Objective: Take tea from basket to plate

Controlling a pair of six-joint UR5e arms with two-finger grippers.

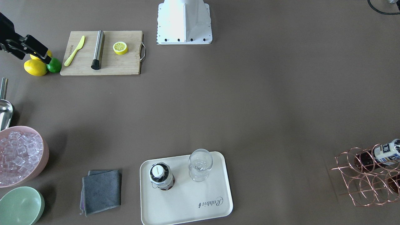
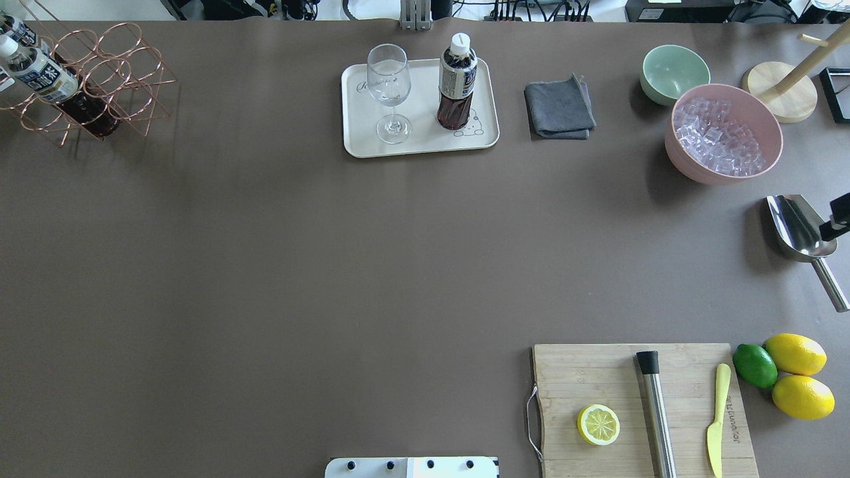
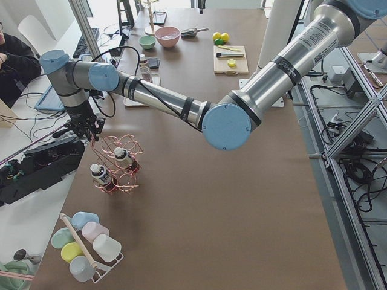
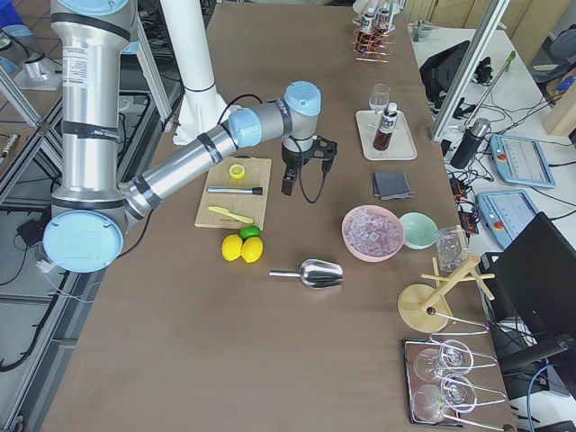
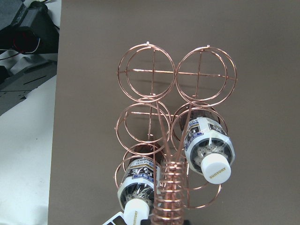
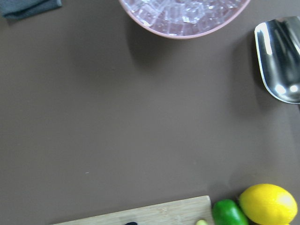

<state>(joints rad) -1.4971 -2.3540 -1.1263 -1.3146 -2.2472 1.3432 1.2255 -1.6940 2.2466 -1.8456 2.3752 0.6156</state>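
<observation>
Tea point(image 2: 457, 83) on plate point(image 2: 425, 143), 2 btls point(image 5: 206, 150) in basket point(image 5: 169, 192)

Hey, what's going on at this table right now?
One tea bottle stands upright on the plate beside a wine glass. Two other bottles sit in the basket, and the left gripper holds it by its handle. The right gripper hangs above the table near the lemons, holding nothing.

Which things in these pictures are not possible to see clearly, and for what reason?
Left end effector: shown only in the exterior left view, small; open or shut is unclear.
Right end effector: the front-facing view's left edge cuts it; the overhead view's right edge cuts it.
Basket: the front-facing view's right edge cuts it and its tea bottles.
</observation>
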